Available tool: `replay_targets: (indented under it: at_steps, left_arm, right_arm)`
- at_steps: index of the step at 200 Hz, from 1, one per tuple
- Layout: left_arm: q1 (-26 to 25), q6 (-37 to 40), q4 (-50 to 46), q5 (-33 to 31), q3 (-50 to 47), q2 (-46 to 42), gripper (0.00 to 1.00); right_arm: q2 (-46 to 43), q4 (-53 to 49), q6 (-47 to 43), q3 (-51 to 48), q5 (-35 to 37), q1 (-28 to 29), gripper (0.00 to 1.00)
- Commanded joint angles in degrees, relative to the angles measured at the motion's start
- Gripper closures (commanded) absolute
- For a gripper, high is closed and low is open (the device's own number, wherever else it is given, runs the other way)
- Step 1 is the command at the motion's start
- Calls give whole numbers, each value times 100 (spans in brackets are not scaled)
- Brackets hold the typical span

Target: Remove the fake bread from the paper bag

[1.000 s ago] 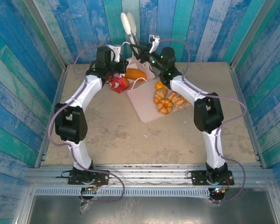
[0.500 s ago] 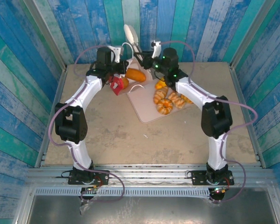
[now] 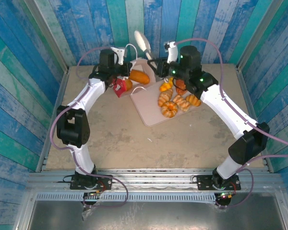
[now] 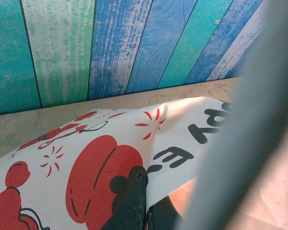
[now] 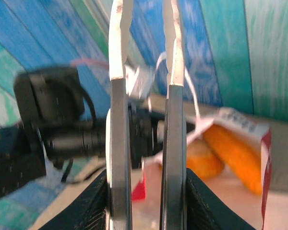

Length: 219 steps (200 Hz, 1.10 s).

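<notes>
Paper bag (image 4: 62, 191) in clenched left hand (image 4: 145, 203)

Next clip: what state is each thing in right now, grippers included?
paper bag: on its side, mouth open, not empty
long loaf: inside the bag
bun: at the bag's mouth, beside the loaf
tray pastries: out, lying on the pale tray
left gripper: shut on the paper bag's edge
right gripper: raised, jaws slightly apart, holding white-tipped tongs
</notes>
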Motion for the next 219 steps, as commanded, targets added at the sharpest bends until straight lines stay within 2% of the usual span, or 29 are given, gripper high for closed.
replay_targets:
  at_steps: [1, 35, 69, 162, 219]
  left_arm:
    - [16, 193, -143, -113, -165, -377, 100]
    - [16, 225, -48, -104, -239, -417, 100]
    - [15, 266, 44, -77, -372, -547, 100]
    - [-133, 725, -73, -146, -517, -804, 100]
    - [-134, 758, -183, -209, -295, -775, 99]
  right_arm:
    - [3, -1618, -139, 362, -205, 90, 62]
    - [111, -2266, -279, 514, -166, 97, 63]
    - [688, -3012, -294, 999, -226, 88, 65]
    - [2443, -4625, -312, 3238, -238, 88, 64]
    - [2841, -4865, -249, 3430, -138, 220, 63]
